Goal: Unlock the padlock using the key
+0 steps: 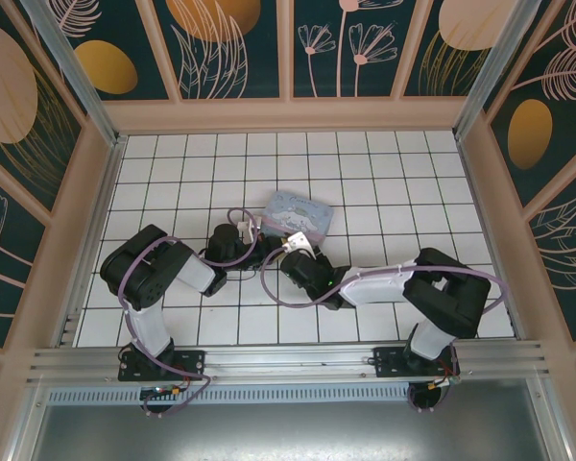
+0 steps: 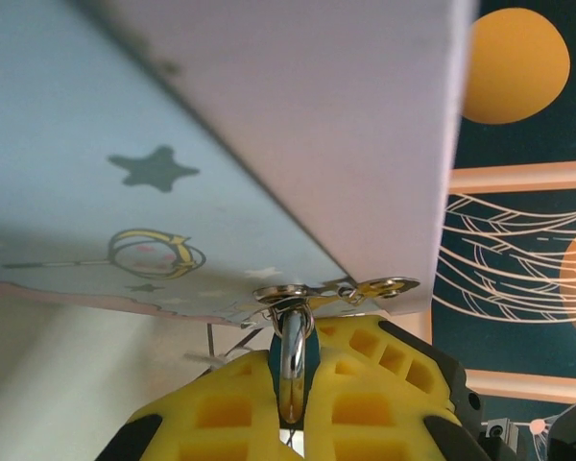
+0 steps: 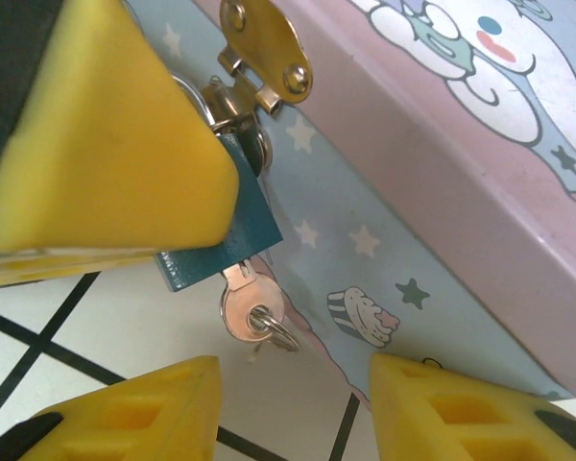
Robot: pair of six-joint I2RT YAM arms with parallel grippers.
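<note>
Two fingers (image 2: 221, 413) of the left gripper (image 2: 291, 394) are pinching the padlock (image 3: 221, 230) at the tin (image 3: 442, 144); the right gripper (image 3: 288, 408) is hovering partly open near the key (image 3: 252, 309).

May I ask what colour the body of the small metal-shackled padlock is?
The padlock body is dark blue-teal; clearest in the right wrist view.

One padlock (image 3: 221, 245), one key (image 3: 252, 309), one tin (image 1: 300, 213); left hand (image 2: 293, 379), right hand (image 3: 293, 399): two.
</note>
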